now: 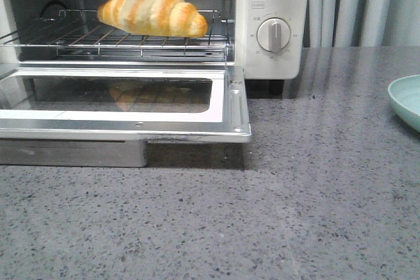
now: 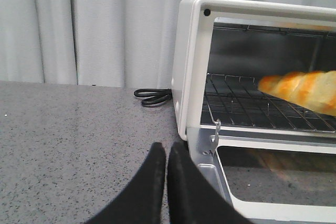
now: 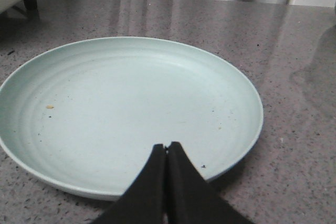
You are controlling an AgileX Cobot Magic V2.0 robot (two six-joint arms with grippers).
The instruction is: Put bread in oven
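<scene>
Soft even light; bread [image 2: 307, 90] blurred; countertop [image 1: 315, 214] glare.

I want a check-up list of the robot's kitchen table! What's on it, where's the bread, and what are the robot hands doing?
Surface: grey speckled stone-look countertop, no spills seen.
Job's things: golden-orange striped croissant-shaped bread lies on the wire rack inside the cream-white toaster oven; its glass-windowed door hangs open, flat.
Clutter: pale mint round plate, only a few crumbs on it, to the oven's right.
Grippers: left gripper shut, holding nothing, near the oven's left front corner; right gripper shut, holding nothing, over the plate's near rim.
Cables: black coiled cord lying beside the oven's left side.
Surroundings: pale grey curtains behind the table.
</scene>
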